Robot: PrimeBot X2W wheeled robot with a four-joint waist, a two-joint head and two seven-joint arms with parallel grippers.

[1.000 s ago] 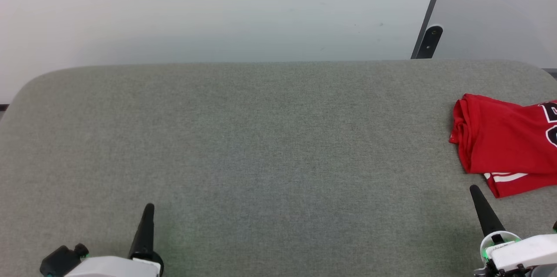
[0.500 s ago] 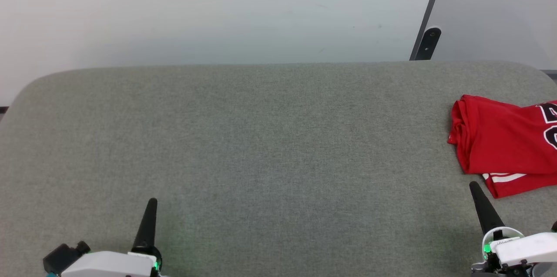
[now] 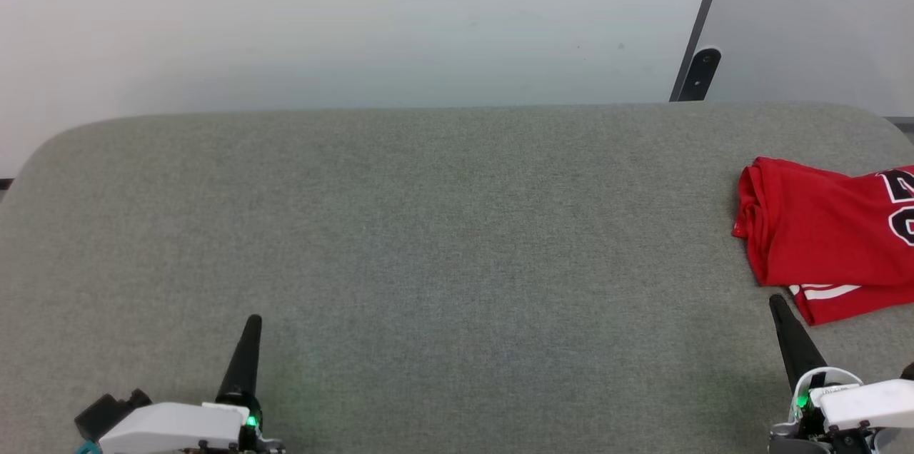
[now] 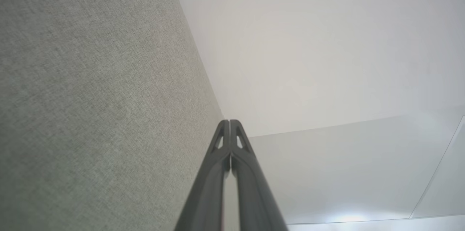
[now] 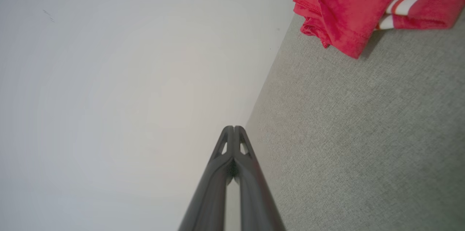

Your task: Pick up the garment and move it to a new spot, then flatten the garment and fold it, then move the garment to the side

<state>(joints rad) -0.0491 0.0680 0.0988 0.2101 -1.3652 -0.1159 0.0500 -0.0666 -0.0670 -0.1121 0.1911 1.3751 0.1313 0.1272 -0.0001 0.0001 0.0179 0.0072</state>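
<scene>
The garment (image 3: 821, 233) lay folded at the far right of the grey fabric-covered desk (image 3: 443, 225) and ran off the right edge of the head view. It was red cloth, with a red-and-white striped band along its near edge and part of a black, white-outlined number on top. Its left side was a thick, bunched fold.

The right gripper (image 3: 775, 301) sat low at the near right with its jaws clenched on nothing. Its tip was near the garment's striped corner but apart from it. In the right wrist view, bare desk (image 5: 363, 144) separated the right gripper (image 5: 234, 128) from the garment (image 5: 345, 2).

The left gripper (image 3: 253, 320) sat at the near left, well apart from the garment, jaws likewise pressed together and empty — the left wrist view showed the left gripper (image 4: 230, 122) closed tip to tip. Both pointed toward the pale wall (image 3: 357, 18) behind the desk, where a dark bracket (image 3: 698, 72) stood at the right.
</scene>
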